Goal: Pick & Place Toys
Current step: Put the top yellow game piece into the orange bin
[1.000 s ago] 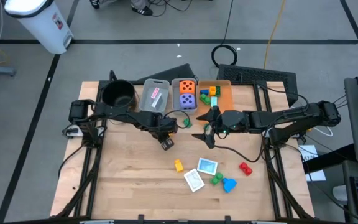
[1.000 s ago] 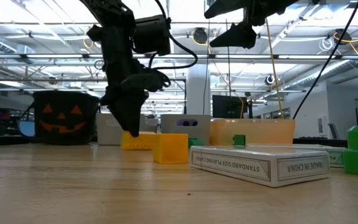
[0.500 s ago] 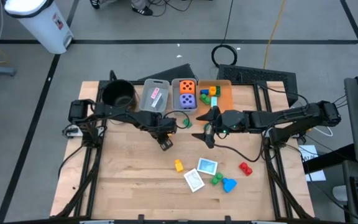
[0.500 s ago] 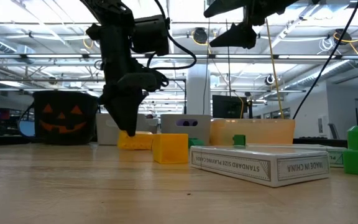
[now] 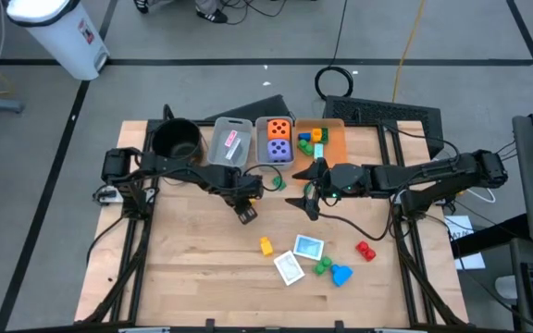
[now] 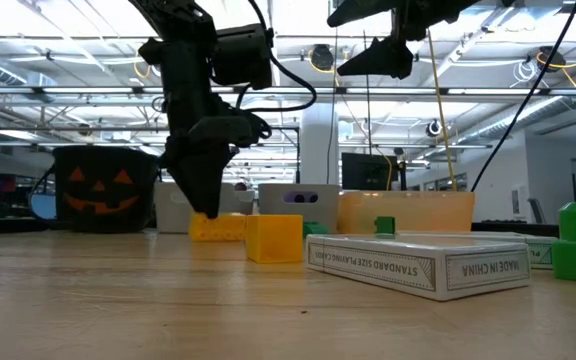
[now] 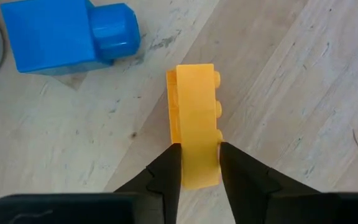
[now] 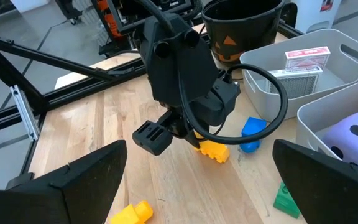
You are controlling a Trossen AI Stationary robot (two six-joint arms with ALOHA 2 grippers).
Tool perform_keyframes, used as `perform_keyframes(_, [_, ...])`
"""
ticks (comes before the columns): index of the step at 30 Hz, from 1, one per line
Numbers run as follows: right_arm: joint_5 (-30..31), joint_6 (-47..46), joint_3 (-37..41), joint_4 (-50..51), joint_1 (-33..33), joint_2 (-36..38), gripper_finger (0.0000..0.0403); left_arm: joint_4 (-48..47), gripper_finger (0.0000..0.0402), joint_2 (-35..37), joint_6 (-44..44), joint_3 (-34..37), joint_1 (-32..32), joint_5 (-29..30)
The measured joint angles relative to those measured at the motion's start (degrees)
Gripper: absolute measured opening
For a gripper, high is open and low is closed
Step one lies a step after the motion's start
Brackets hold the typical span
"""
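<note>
A yellow studded block [image 7: 194, 124] lies on its side on the wooden table, also seen in the low view [image 6: 218, 227] and the right wrist view [image 8: 213, 151]. My left gripper [image 7: 199, 165] points down over it. It is slightly open, one finger along each long side of the block's end. A blue block [image 7: 67, 37] lies beside it. My right gripper [image 8: 194, 186] hangs wide open above the table [image 5: 308, 199], holding nothing. More toys lie nearer the front edge: a yellow block [image 5: 266, 246], two cards [image 5: 308, 248], and green [image 5: 322, 266], blue [image 5: 341, 274] and red [image 5: 365, 250] blocks. My left gripper's fingers [image 7: 169, 171] come from above and lie close along the two long sides of the yellow block's end [image 7: 197, 155]. I cannot tell whether they touch it. The block rests flat on the table.
Along the far edge stand a black pot [image 5: 176, 141], a grey bin with a card box [image 5: 230, 143], a grey bin with dice [image 5: 278, 139] and an orange bin with blocks [image 5: 320, 139]. A green piece [image 5: 278, 184] lies between the grippers. The table's near left is bare wood.
My left gripper's fingers have spread a little around the yellow block, which now lies on the table. Neither arm has otherwise moved.
</note>
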State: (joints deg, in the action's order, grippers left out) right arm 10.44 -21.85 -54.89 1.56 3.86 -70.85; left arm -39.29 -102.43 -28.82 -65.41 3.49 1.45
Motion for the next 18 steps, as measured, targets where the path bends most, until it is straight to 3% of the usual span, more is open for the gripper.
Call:
perform_keyframes(11, [0.0,0.0,0.0,0.0,0.0,0.0,0.0396,0.0,0.0254,0.0,-0.4,0.0,0.1,0.5])
perform_keyframes(18, [0.0,0.0,0.0,0.0,0.0,0.0,0.0396,0.5,0.0279,0.0,-3.9,2.5,0.7,0.6])
